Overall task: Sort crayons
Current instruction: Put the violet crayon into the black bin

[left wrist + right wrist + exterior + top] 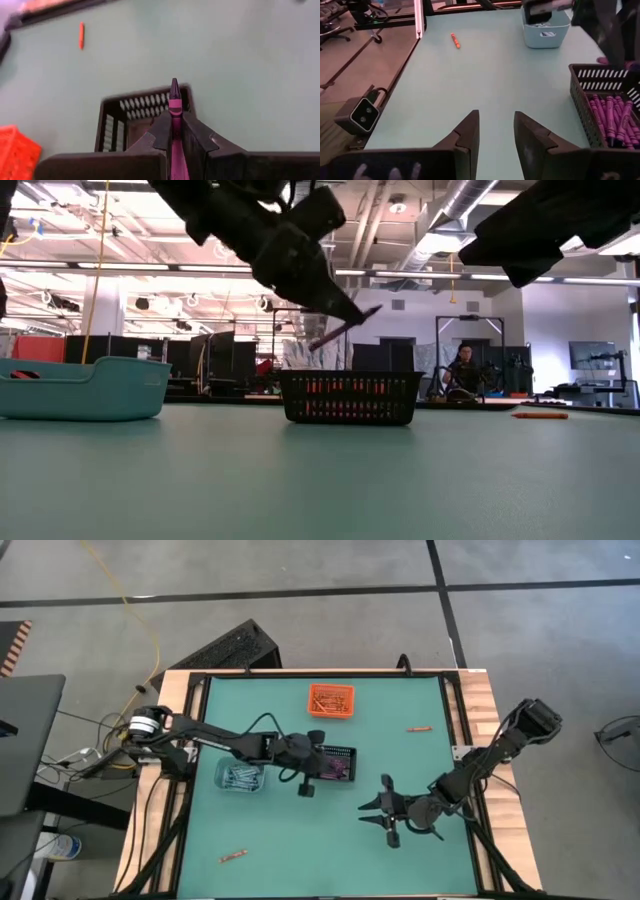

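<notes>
right gripper [381,819] hovers over bare mat in the near-right part of the table [300,840], fingers apart, nothing between them; its wrist view shows both dark fingers [467,135] spread over empty green surface. near the front-left edge one orange crayon [233,856] lies alone on the mat, well apart from both arms. mid-table, left gripper [307,772] is above the black bin [335,762], jaws together and clamped on a purple crayon [174,100]; the crayon sticks out past the fingertips, tip pointing forward over the bin's rim. in the low view the same crayon [345,328] is tilted and held clear above the bin [350,397], not touching it. the black bin holds a row of purple crayons [610,117] lying side by side. just left of it sits the pale blue bin [241,777] with blue/grey crayons [240,776] inside. farther back, near the far edge, the orange bin [331,699] holds orange crayons; count cannot be told. to the far right another orange crayon [418,728] lies loose on the mat, near the table's right edge. beyond the table, a person [463,370] sits in the room behind.
</notes>
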